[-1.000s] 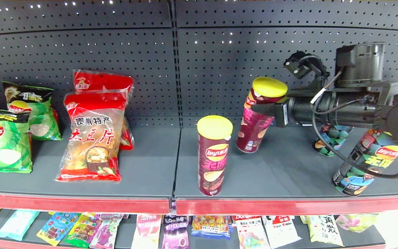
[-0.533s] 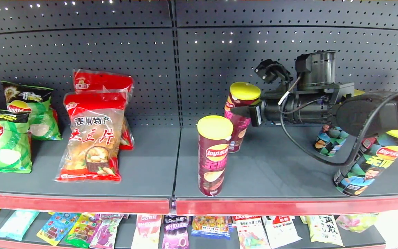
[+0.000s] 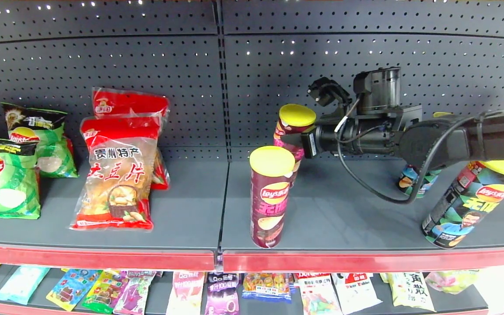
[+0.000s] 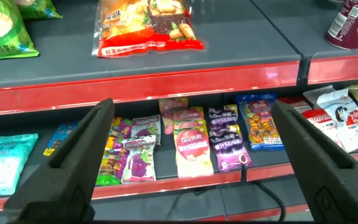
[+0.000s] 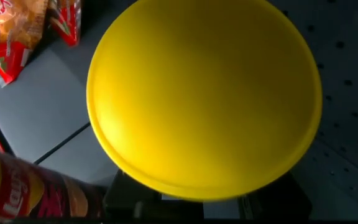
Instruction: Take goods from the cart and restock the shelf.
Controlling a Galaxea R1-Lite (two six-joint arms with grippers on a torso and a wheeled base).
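My right gripper (image 3: 295, 140) is shut on a maroon chip can with a yellow lid (image 3: 292, 127), held slightly tilted over the back of the grey shelf (image 3: 348, 214). Its base is hidden behind a second maroon can (image 3: 271, 197) that stands upright near the shelf's front edge. In the right wrist view the held can's yellow lid (image 5: 204, 93) is seen from above, with the front can (image 5: 36, 186) beside it. My left gripper (image 4: 194, 155) is open with nothing between its fingers, low in front of the red shelf edge (image 4: 166, 84).
Two dark cans with blue and green print (image 3: 466, 205) (image 3: 414, 179) stand at the shelf's right. Red snack bags (image 3: 118, 175) and green chip bags (image 3: 11, 179) fill the left section. Small candy packs (image 3: 221, 291) line the lower shelf. Perforated back panel behind.
The right arm has carried the held can leftward and toward the back of the shelf, from right of the front can to directly behind it. Nothing else moved.
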